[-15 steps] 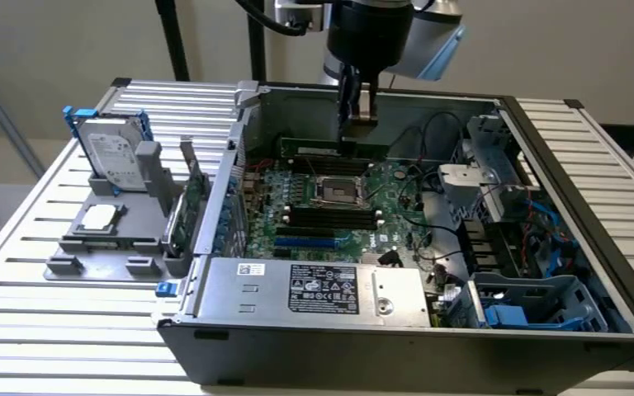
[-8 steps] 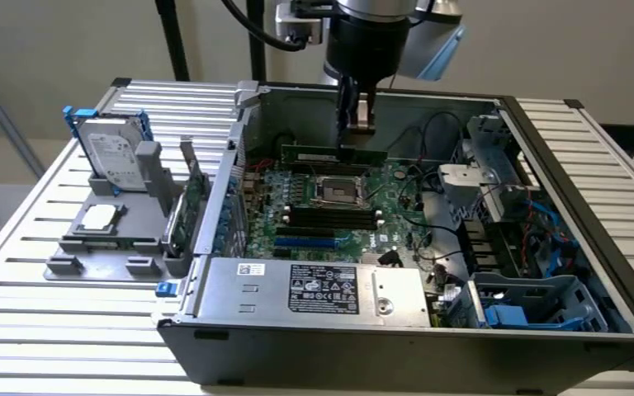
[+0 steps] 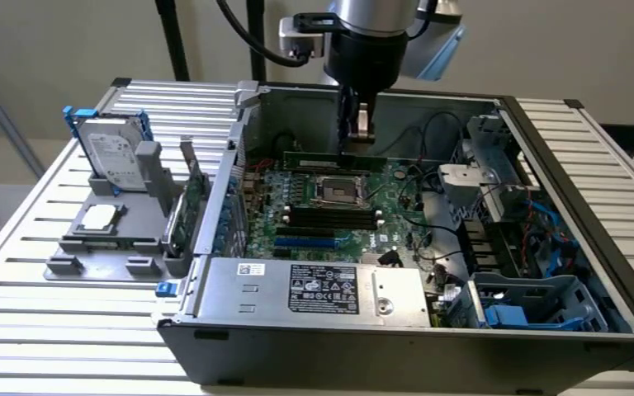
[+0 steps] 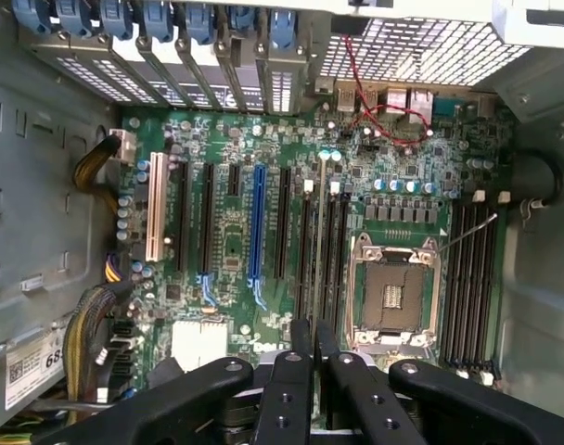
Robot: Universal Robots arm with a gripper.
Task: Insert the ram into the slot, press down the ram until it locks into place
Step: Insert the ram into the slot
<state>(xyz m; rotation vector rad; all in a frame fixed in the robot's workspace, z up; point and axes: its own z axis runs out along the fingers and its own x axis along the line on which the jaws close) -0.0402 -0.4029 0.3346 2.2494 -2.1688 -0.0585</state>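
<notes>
Nearest in the exterior view: silver metal power supply box with white labels (image 3: 328, 289), sitting along the front edge of the open dark grey computer case (image 3: 581, 247). Blue plastic drive cage (image 3: 521, 312) is beside it, toward the exterior view's right. The case sits on a white slatted counter (image 3: 30, 330).

Exterior view's left, just beside the case: grey plastic tray (image 3: 75, 247) carrying a square silver processor chip (image 3: 99, 216), an upright larger green expansion card (image 3: 192, 202) and a silver hard drive in a blue frame (image 3: 113, 153).

Inside the case the green motherboard (image 3: 284, 239) lies flat. On it, going back, are a bank of long black sockets (image 3: 323, 216), then the square silver processor socket (image 3: 337, 190).

In the air above those long black sockets: the ram (image 3: 323, 158), a long thin green circuit-board stick on its long edge, parallel to the sockets. The claw (image 3: 359, 147) hangs straight over its middle, black fingers almost together, pinching the stick.

Wrist view: claw (image 4: 312, 332) fingers (image 4: 299, 341) nearly touching, ram (image 4: 317, 241) edge-on between them as a thin line. It is lined up over the slot bank next to the processor socket. The slot (image 4: 331, 250), long narrow black plastic with a white end latch, is just beside that line. The ram's lower edge is still above the slot, not in it.
</notes>
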